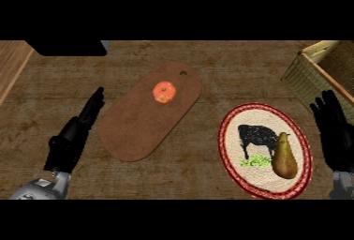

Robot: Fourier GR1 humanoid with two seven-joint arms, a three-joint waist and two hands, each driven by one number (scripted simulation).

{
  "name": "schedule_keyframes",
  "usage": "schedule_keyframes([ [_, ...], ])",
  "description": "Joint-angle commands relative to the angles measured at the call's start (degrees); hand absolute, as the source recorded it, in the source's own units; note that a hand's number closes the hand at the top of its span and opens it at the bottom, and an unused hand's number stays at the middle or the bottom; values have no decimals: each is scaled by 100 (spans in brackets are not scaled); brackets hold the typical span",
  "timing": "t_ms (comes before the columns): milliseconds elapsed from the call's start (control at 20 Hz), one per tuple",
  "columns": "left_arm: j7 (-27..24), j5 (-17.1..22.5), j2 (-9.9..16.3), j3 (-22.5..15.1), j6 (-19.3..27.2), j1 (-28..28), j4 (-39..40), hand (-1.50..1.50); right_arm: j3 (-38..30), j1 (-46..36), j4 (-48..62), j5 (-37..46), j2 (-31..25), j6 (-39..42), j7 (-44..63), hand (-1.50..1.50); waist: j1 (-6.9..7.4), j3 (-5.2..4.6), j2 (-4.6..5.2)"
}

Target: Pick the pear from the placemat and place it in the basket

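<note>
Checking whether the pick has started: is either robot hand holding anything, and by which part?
Nothing is held. The left robot hand and right robot hand are open; the pear lies untouched on the placemat.

No legible text or labels anywhere

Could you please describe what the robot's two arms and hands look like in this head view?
Both hands are matte black with long, slim, segmented fingers. The left hand joins a glossy grey, rounded forearm through a narrower grey wrist piece. The right hand looks the same in black; only a small part of its grey wrist shows at the picture's edge. No cables, markings or sleeves are visible.
</note>
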Motion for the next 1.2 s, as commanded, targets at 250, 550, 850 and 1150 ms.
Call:
schedule_keyframes([
  [250,239,539,120,980,41,-184,575,0,-684,-1518,193,-657,-1234,2531,-1087,150,200,27,-4],
  [550,245,940,-1,1100,-272,-265,920,0,1582,-1121,-450,2812,-1109,1892,-2632,-150,185,7,0],
  [850,-77,1076,137,1558,-705,-369,1620,0,2420,-1122,-1286,3966,-211,782,-651,-150,-40,-7,-82],
  [1150,61,1029,93,1450,-633,-229,1387,0,2294,-2015,-1673,4356,-1199,1941,1924,-150,-32,-32,-149],
])
